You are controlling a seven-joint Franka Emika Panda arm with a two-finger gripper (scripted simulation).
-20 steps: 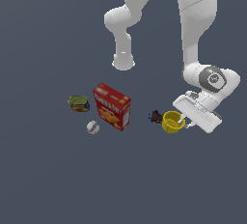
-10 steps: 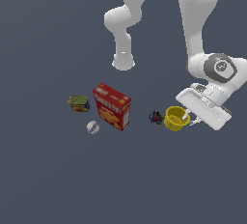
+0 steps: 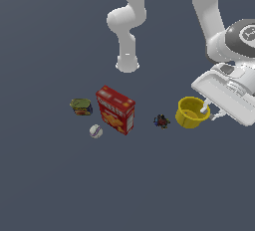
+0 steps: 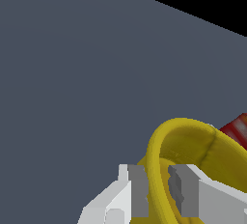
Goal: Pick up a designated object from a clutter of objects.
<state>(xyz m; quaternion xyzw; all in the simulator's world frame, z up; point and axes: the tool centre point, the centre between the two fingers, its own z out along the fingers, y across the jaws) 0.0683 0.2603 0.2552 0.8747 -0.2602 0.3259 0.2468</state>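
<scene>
The designated object is a bright yellow cup (image 3: 191,112) with a thick rim and a hollow inside. It hangs tilted at the exterior view's right, apart from the rest of the clutter. My gripper (image 3: 208,108) is shut on the cup's wall. In the wrist view the yellow cup's rim (image 4: 179,132) runs between the two grey fingertips of the gripper (image 4: 158,190), one fingertip inside the cup and one outside. The clutter lies to the exterior view's left of the cup.
A tiny dark red-blue item (image 3: 161,121) lies just beside the cup. Further left stand a red cracker box (image 3: 116,109), a white baseball (image 3: 96,131) and a greenish can (image 3: 81,106). The arm's white base (image 3: 127,64) stands behind them. A red patch (image 4: 237,127) shows past the cup.
The gripper has moved up and toward the exterior view's right with the yellow cup in it. The other objects have not moved.
</scene>
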